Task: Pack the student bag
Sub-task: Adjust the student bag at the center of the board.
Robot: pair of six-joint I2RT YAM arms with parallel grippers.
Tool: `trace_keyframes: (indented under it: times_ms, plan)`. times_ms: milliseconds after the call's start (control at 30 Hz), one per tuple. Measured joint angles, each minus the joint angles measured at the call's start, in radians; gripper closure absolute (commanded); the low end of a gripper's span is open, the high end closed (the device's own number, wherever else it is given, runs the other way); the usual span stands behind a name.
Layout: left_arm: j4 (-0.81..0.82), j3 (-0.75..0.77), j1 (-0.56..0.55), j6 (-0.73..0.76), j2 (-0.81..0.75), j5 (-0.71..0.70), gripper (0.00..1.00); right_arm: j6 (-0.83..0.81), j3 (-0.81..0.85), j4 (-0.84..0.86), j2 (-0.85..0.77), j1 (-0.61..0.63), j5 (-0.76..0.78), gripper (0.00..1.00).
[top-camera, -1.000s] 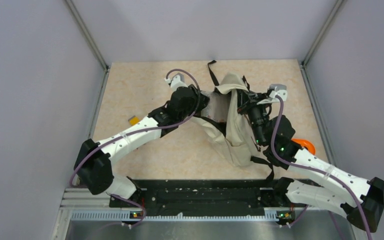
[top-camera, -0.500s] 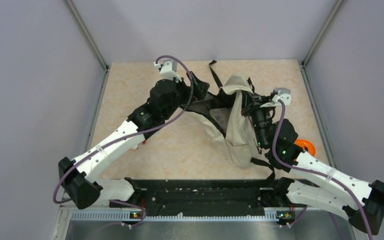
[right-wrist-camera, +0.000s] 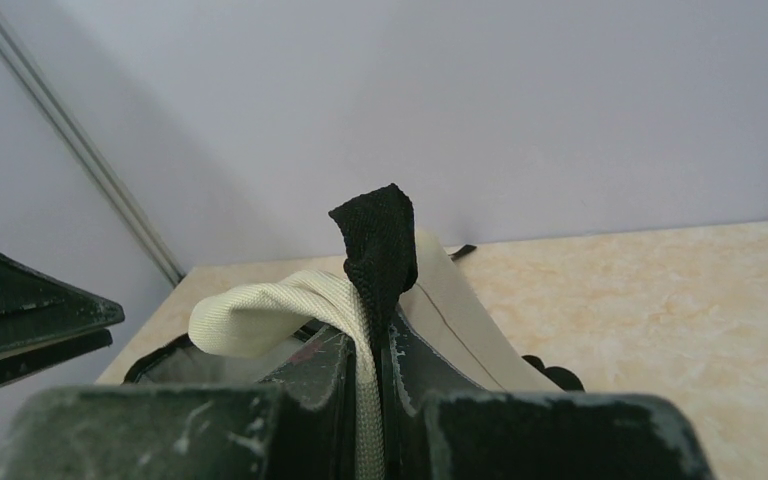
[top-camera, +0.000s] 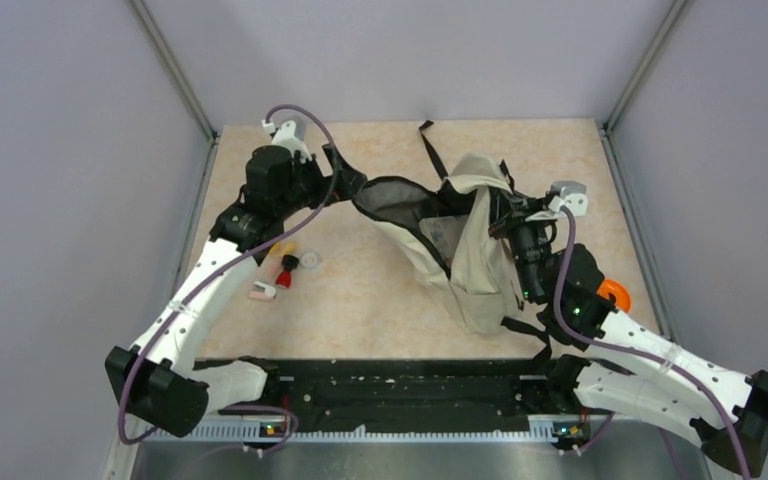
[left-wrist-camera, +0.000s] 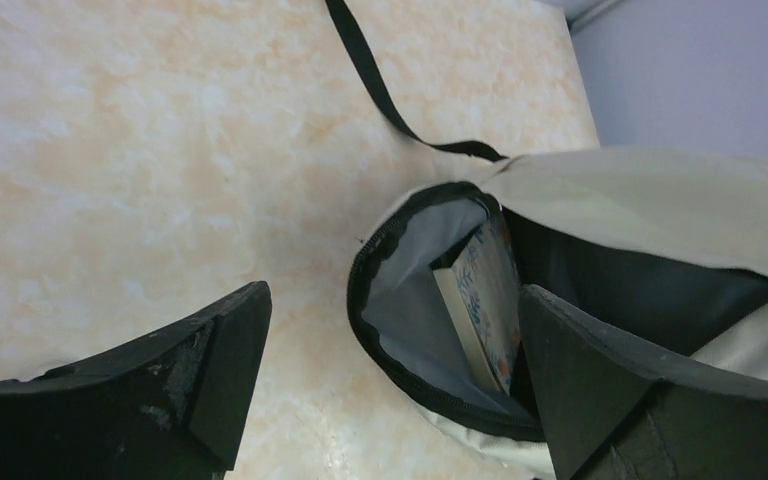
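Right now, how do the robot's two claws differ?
The left gripper stands wide open, holding nothing; the right gripper is shut on the student bag, pinching cream fabric and black webbing. The left gripper faces the bag's open mouth, where a book shows; the right gripper holds its fabric raised above the table. Both have black fingers.

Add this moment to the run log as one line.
student bag: open, book inside | left end effector: open, at bag mouth | right end effector: shut on bag top
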Motion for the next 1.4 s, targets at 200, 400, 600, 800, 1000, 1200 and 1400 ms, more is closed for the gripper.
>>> trace_keyframes:
  times_ms: [200, 400, 600, 800, 1000, 1200, 1400]
  plan:
    - [0.026, -0.072, 0.003, -0.005, 0.026, 0.114, 0.04, -0.005, 0.016, -0.042, 0.004, 0.0, -0.01, 0.96]
    - [0.027, -0.072, 0.004, -0.006, 0.107, 0.165, 0.7, -0.006, 0.033, -0.074, 0.011, 0.0, -0.022, 0.94]
    - [0.055, -0.072, 0.005, 0.03, 0.11, 0.248, 1.0, -0.042, 0.113, -0.142, 0.089, 0.0, -0.08, 0.92]
    - [0.055, -0.073, -0.008, 0.093, -0.01, 0.326, 1.0, -0.078, 0.303, -0.282, 0.28, -0.031, -0.259, 0.93]
    - [0.058, 0.0, -0.221, 0.155, -0.09, 0.287, 1.0, -0.074, 0.548, -0.414, 0.463, -0.145, -0.588, 0.94]
    - [0.161, 0.096, -0.399, 0.15, 0.006, 0.269, 1.0, -0.078, 0.73, -0.475, 0.612, -0.214, -0.842, 0.95]
    - [0.24, 0.153, -0.489, 0.156, 0.122, 0.255, 1.0, -0.076, 0.751, -0.476, 0.688, -0.26, -0.968, 0.96]
